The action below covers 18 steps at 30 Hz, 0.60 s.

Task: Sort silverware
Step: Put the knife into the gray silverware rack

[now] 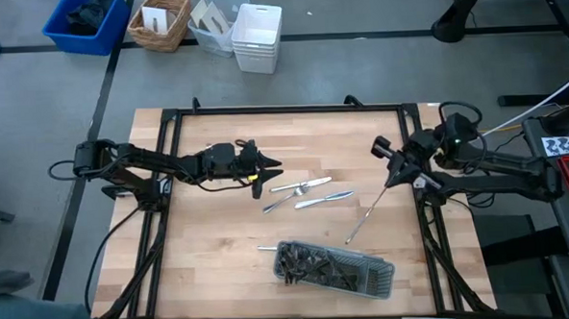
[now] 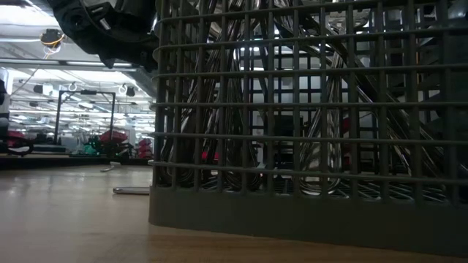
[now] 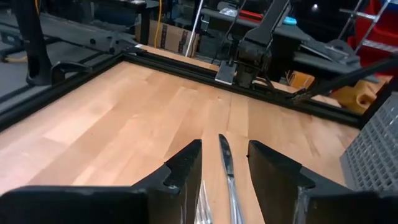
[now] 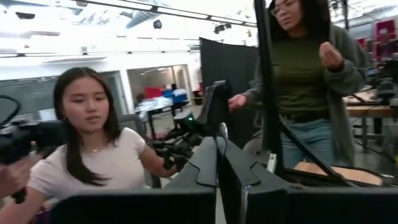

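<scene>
**Operator:** State the position of the left gripper [image 1: 270,168] relative to the loose silverware [image 1: 305,192].

**Technician:** The left gripper hangs just left of the three loose pieces at table centre, fingers parted, nothing between them. In the left wrist view a knife [image 3: 227,171] runs straight out through the gap between the fingers [image 3: 186,168], its long axis in line with the gripper's reach. The left arm is the nearer one to this group.

**Operator:** And the right gripper [image 1: 380,151]?

**Technician:** Closed, raised at the right side of the table. A long thin piece [image 1: 364,217] slants down from its fingers, held between them.

**Operator:** Containers?

**Technician:** One mesh tray [image 1: 381,282] at the near edge, right of centre, holding a heap of silverware. A single piece [image 1: 266,247] lies just left of it.
</scene>
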Each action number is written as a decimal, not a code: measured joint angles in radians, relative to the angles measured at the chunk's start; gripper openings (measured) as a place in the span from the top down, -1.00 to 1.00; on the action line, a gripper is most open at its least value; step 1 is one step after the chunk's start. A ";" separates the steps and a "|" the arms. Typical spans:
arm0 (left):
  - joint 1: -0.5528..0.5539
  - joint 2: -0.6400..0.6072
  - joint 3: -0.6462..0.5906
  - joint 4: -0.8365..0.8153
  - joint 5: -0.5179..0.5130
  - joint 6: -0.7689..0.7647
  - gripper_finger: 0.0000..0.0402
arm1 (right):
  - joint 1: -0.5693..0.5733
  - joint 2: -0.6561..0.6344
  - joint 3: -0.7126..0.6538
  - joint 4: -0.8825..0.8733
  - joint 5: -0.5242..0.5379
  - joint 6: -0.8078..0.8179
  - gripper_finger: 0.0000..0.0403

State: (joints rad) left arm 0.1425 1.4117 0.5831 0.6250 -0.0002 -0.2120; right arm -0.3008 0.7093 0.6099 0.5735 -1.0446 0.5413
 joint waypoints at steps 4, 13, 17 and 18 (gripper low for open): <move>0.000 0.000 0.000 0.000 0.000 -0.040 0.39 | 0.027 0.011 0.023 0.000 -0.037 0.012 0.99; 0.000 0.000 0.000 0.049 -0.002 -0.050 0.39 | 0.222 0.124 0.080 -0.022 -0.112 -0.062 0.99; 0.000 0.000 0.000 0.058 -0.002 -0.050 0.39 | 0.273 0.188 0.104 -0.091 -0.106 -0.137 0.99; 0.000 0.000 0.000 0.062 -0.002 -0.050 0.39 | 0.284 0.205 0.115 -0.111 -0.097 -0.160 0.99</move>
State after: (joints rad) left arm 0.1425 1.4120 0.5831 0.6869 -0.0017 -0.2623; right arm -0.0166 0.9146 0.7253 0.4630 -1.1417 0.3810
